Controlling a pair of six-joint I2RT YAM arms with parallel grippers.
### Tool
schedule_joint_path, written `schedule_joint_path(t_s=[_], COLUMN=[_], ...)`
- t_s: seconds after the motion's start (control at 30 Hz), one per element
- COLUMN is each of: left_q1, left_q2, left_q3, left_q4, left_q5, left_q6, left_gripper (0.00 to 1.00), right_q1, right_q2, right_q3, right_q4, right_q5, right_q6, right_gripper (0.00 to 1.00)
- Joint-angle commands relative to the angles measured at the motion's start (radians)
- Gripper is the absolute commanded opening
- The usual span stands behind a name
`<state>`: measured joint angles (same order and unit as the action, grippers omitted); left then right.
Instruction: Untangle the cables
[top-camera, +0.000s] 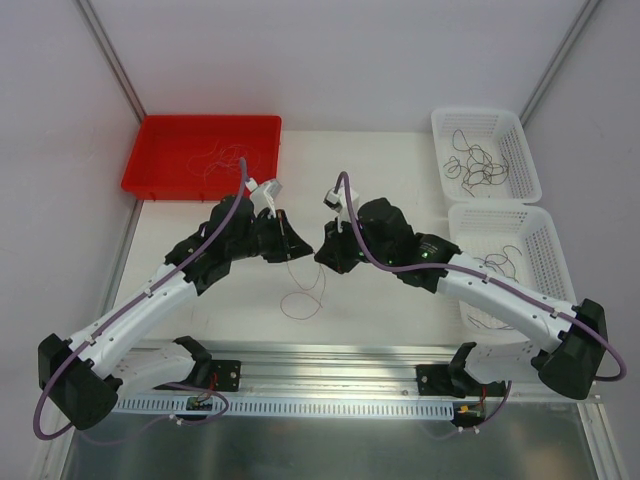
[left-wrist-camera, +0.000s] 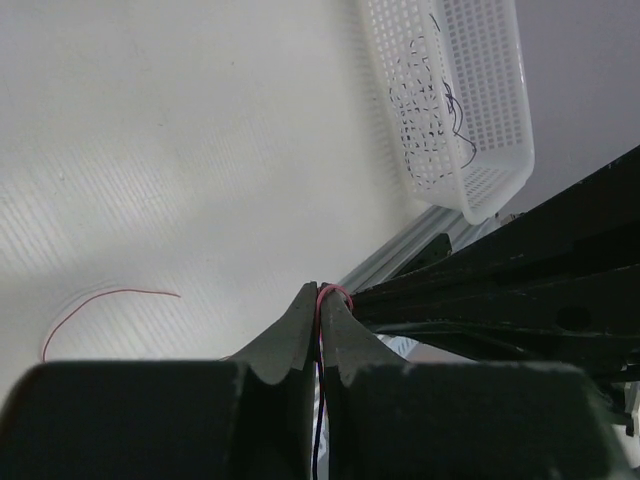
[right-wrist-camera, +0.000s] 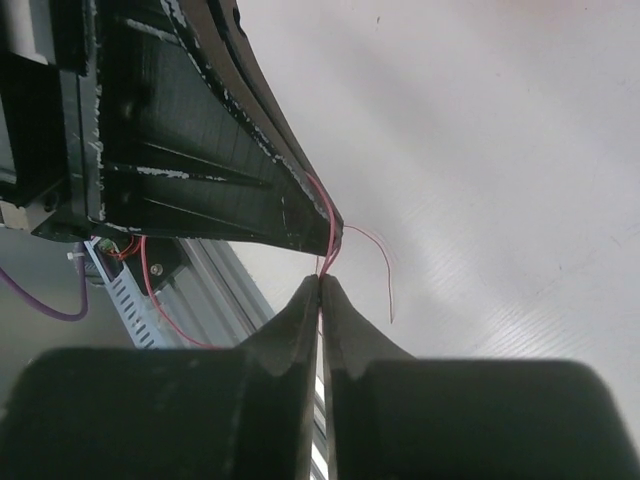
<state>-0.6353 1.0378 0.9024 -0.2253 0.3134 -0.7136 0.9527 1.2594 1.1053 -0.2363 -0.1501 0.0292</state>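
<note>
My two grippers meet tip to tip above the middle of the table. The left gripper (top-camera: 300, 247) (left-wrist-camera: 322, 292) is shut on a pink cable (left-wrist-camera: 334, 291) that curls over its tips and runs down between the fingers. The right gripper (top-camera: 325, 255) (right-wrist-camera: 321, 279) is shut on the same pink cable (right-wrist-camera: 329, 240) just below the left gripper's black finger (right-wrist-camera: 200, 150). A free pink end (right-wrist-camera: 383, 262) curves off to the right. In the top view a thin cable loop (top-camera: 303, 300) hangs from the two grippers down to the table.
A red tray (top-camera: 160, 160) at the back left holds a few thin wires. Two white baskets (top-camera: 528, 170) (top-camera: 555, 255) on the right hold dark cables. The held pink cable hangs over the table. The aluminium rail (top-camera: 330, 375) runs along the near edge.
</note>
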Motion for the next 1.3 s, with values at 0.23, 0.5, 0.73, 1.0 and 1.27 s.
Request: schedule_joint_path(t_s=[0.23, 0.5, 0.73, 1.0, 1.27], left_q1=[-0.001, 0.066, 0.295, 0.493, 0.629], left_q2=[-0.012, 0.093, 0.247, 0.522, 0.839], left_q3=[0.081, 0.375, 0.746, 1.188, 1.377], left_q4=[0.032, -0.043, -0.065, -0.066, -0.051], left_q5=[-0.057, -0.085, -0.02, -0.06, -0.165], left_q6=[0.134, 0.287, 0.33, 0.348, 0.368], left_gripper=[0.0, 0.0, 0.0, 0.0, 0.0], right_q1=[0.009, 0.008, 0.008, 0.008, 0.008], right_q2=[-0.087, -0.251, -0.36, -0.41, -0.416], right_q3=[0.024, -0.005, -0.028, -0.062, -0.081], right_q4=[-0.046, -0.192, -0.282, -0.334, -0.38], right_q5=[0.029, 0.24, 0.379, 0.425, 0.449], right_q6=[-0.054, -0.097, -0.095, -0.057, -0.054], right_gripper=[0.54, 0.85, 0.96, 0.97, 0.97])
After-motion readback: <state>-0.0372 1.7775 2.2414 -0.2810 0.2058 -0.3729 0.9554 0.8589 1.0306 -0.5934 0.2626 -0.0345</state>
